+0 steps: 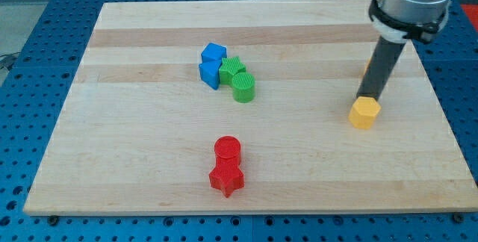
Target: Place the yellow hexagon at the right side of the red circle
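The yellow hexagon [364, 113] lies at the view's right, on the wooden board [149, 160]. My tip [365, 98] stands just above it in the view, touching or almost touching its top edge. The red circle [227, 149] lies at the bottom centre, far to the left of the hexagon. A red star-shaped block [226, 177] touches the red circle from below.
Two blue blocks [212, 64] and two green blocks [237, 80] cluster at the upper centre. A small orange bit [365, 69] shows behind the rod. The board's right edge is close to the hexagon.
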You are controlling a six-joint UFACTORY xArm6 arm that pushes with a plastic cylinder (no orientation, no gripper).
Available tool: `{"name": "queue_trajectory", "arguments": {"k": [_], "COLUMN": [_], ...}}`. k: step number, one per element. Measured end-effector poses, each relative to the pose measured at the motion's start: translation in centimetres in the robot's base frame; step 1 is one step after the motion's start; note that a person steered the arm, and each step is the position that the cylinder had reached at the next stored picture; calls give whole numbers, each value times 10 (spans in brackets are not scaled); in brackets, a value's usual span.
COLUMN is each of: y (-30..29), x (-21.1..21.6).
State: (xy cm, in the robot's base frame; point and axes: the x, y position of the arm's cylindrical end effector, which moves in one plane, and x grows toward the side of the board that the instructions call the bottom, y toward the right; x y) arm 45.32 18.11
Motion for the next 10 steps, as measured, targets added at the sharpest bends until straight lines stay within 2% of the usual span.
{"name": "queue_trajectory", "arguments": {"k": [1,2,3,4,5,7,10], "y": [-19,10,58,31,-40,-102,-26], "x": [4,-7,4,16,45,77,93]}}
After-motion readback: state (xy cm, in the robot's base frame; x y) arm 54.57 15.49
